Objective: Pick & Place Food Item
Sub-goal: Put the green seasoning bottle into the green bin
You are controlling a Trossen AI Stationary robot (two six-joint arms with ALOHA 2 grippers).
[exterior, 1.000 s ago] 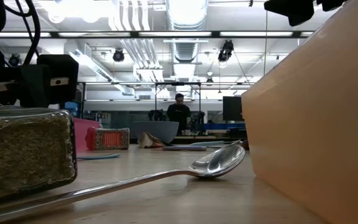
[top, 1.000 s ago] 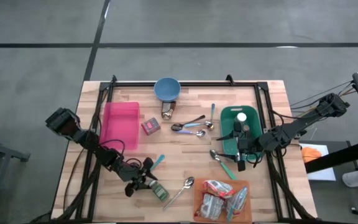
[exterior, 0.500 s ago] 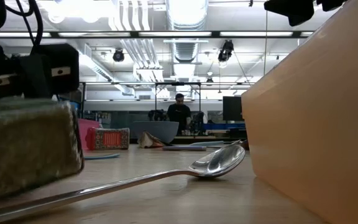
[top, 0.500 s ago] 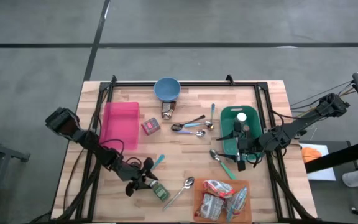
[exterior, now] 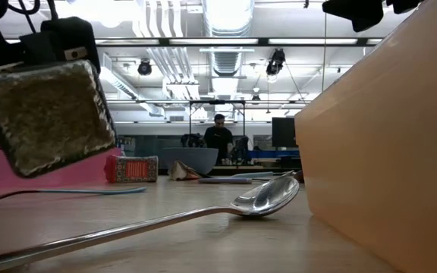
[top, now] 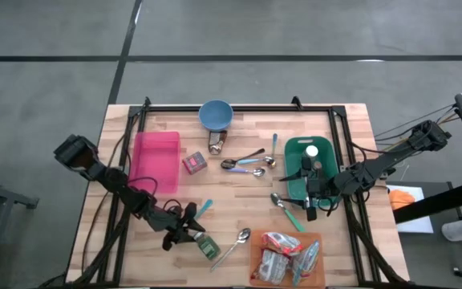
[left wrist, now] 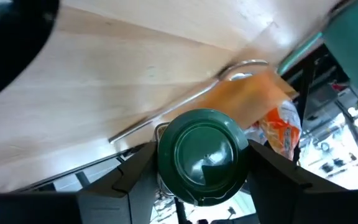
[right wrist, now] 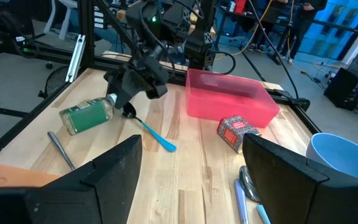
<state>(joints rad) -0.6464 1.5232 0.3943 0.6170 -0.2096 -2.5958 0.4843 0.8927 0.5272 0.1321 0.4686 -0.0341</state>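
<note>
A wooden surface (top: 239,197) seen from above, with a dark robot arm reaching in from each side. At the lower left of the overhead frame the left gripper (top: 189,234) has its jaws clenched on the green lid end of a spice jar (top: 204,245) — a clear jar of dried green herbs. In the table-level view the jar (exterior: 48,114) hangs tilted at the upper left of the frame, clear of the wood, so the step in hand looks like the lift after the pick. In the left wrist view the green lid (left wrist: 202,152) fills the middle, gripped from both sides. At the right of the overhead frame the right gripper (top: 310,199) waits beside a green bin (top: 308,164), jaws released and grasping nothing. Possible places for the jar are a pink bin (top: 155,160) at the upper left of the surface, the green bin, and an orange tray (top: 287,258) of snack packets at the lower middle; which one is meant cannot be told. A spoon (top: 233,246) lies just beside the jar, and a teal-handled utensil (top: 202,209) sits near the left gripper. The next move probably calls for carrying the jar high enough to clear the spoon and the chosen container's rim, then lowering it inside before the jaws let go — keeping the grip firm, since the jar hangs at an angle from its lid end.
</note>
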